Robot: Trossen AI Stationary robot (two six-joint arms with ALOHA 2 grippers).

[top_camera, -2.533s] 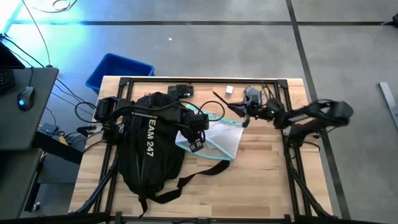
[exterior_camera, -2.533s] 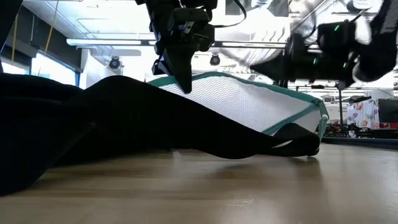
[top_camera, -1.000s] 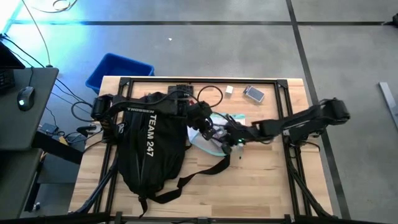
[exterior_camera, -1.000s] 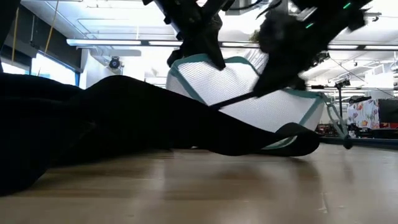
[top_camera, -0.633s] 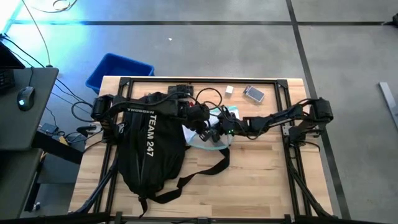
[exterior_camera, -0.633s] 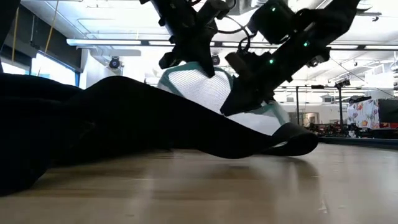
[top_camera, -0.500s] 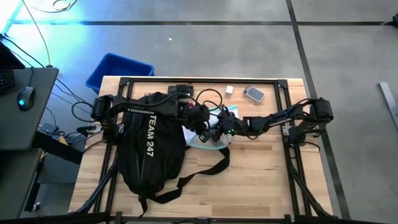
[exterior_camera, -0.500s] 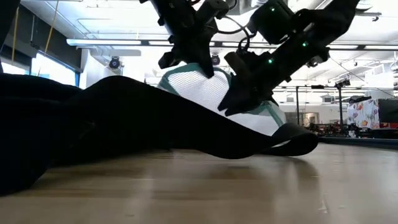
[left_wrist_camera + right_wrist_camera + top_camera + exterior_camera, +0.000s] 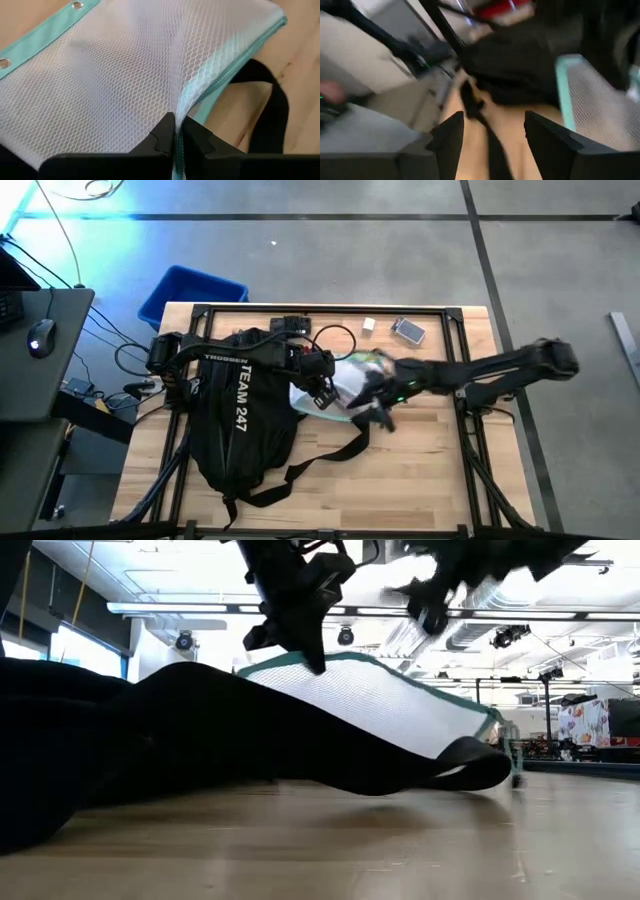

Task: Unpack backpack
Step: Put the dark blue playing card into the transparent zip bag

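The black backpack (image 9: 240, 415) with white "TEAM 247" lettering lies flat on the table's left half. Beside its right edge a white mesh pouch (image 9: 345, 388) with teal trim slopes from my left gripper (image 9: 320, 387) down toward the table's right. Its low end (image 9: 490, 725) lies over a black backpack strap (image 9: 470, 765). My left gripper (image 9: 176, 125) is shut on the pouch. My right gripper (image 9: 378, 408) hovers open just right of the pouch, nothing between its fingers (image 9: 452, 137); it is blurred in the low view. My left gripper pinches the mesh pouch between its two fingers, on the mesh beside the teal zipper edge (image 9: 181, 102). The fingers come from above, pointing down (image 9: 305, 645). That end is lifted above the backpack, and the pouch slopes down from it to the strap.
On the table's far side lie a black cable (image 9: 335, 335), a small white item (image 9: 368, 325), a grey phone-like device (image 9: 407, 331) and a black box (image 9: 290, 327). A blue bin (image 9: 190, 295) stands off the far left corner. Bare wood (image 9: 420, 470) lies near right.
My right gripper has let go of the pouch and risen away from it, toward the table's near edge. The pouch, bunched upright between the two grippers before, has spread out into a long slope toward the right. My left gripper keeps its hold.
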